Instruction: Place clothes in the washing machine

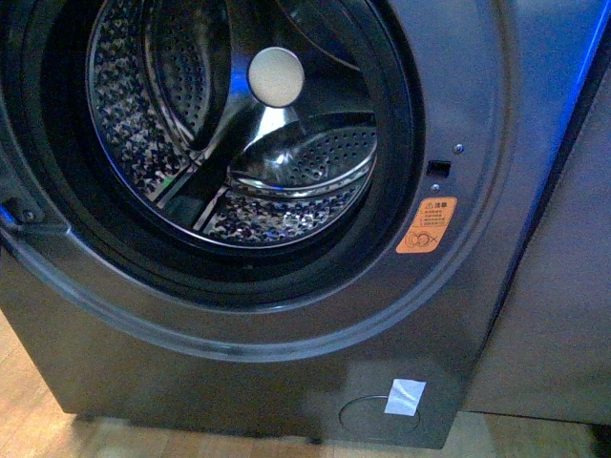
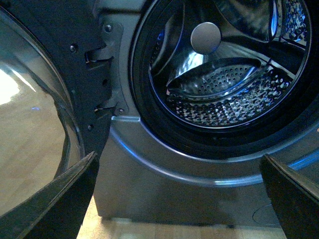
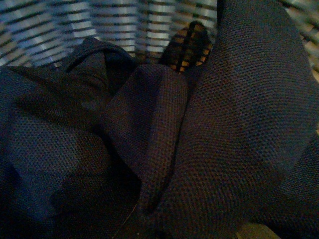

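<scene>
The grey washing machine (image 1: 449,315) fills the front view, its round black-rimmed opening showing the empty perforated steel drum (image 1: 286,181) and an orange sticker (image 1: 427,225). Neither gripper shows there. In the left wrist view my left gripper (image 2: 182,199) is open and empty, facing the machine's front (image 2: 164,194) below the opening, fingers (image 2: 65,199) wide apart. The dark navy clothes (image 3: 199,139) fill the right wrist view in bunched folds. My right gripper is shut on the clothes, its jaws buried under the fabric.
The open glass door (image 2: 35,124) hangs at the machine's left on its hinges (image 2: 102,55). A slatted basket wall (image 3: 124,20) shows behind the clothes. A plain grey panel (image 1: 563,286) stands right of the machine. Wood floor (image 1: 38,420) lies below.
</scene>
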`<state>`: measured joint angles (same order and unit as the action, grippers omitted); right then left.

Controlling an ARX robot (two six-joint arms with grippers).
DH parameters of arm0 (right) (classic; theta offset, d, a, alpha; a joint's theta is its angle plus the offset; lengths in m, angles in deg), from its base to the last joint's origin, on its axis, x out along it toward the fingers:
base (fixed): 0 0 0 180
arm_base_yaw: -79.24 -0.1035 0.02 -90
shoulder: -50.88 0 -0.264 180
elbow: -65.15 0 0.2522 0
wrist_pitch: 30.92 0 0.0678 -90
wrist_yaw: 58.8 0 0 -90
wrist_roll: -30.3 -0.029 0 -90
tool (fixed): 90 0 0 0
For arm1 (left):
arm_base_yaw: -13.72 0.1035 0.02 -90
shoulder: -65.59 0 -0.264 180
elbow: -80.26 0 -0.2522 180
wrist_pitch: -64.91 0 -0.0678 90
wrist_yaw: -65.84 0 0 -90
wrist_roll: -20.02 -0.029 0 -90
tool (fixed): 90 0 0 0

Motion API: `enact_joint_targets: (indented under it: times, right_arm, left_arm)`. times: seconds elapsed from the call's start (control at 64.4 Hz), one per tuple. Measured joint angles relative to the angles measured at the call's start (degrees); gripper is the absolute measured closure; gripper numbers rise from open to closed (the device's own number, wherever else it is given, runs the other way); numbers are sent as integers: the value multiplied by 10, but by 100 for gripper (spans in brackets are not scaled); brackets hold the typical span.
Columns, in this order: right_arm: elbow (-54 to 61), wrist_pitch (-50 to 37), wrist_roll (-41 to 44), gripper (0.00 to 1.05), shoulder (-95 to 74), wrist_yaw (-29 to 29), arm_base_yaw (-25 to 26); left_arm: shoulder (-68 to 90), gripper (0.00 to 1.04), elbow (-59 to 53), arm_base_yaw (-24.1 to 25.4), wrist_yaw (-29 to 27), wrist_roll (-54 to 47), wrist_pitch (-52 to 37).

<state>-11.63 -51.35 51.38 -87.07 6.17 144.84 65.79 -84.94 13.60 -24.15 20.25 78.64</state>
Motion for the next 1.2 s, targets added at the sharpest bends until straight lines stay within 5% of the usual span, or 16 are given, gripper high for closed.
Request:
enact_joint_targets:
  times: [0.295, 0.652, 0.994, 1.196]
  right_arm:
    - [45, 20, -84, 90, 260, -99, 39]
    - [-134, 87, -247, 90, 474, -179, 12]
    - [-391, 189, -356, 90, 531, -163, -154]
    - [-543, 336, -340, 90, 530, -90, -355]
  left_arm:
    - [0, 7, 0, 0, 0, 0, 0]
    - [0, 7, 0, 0, 0, 0, 0]
    - [0, 7, 0, 0, 0, 0, 0]
    - [0, 7, 0, 0, 0, 0, 0]
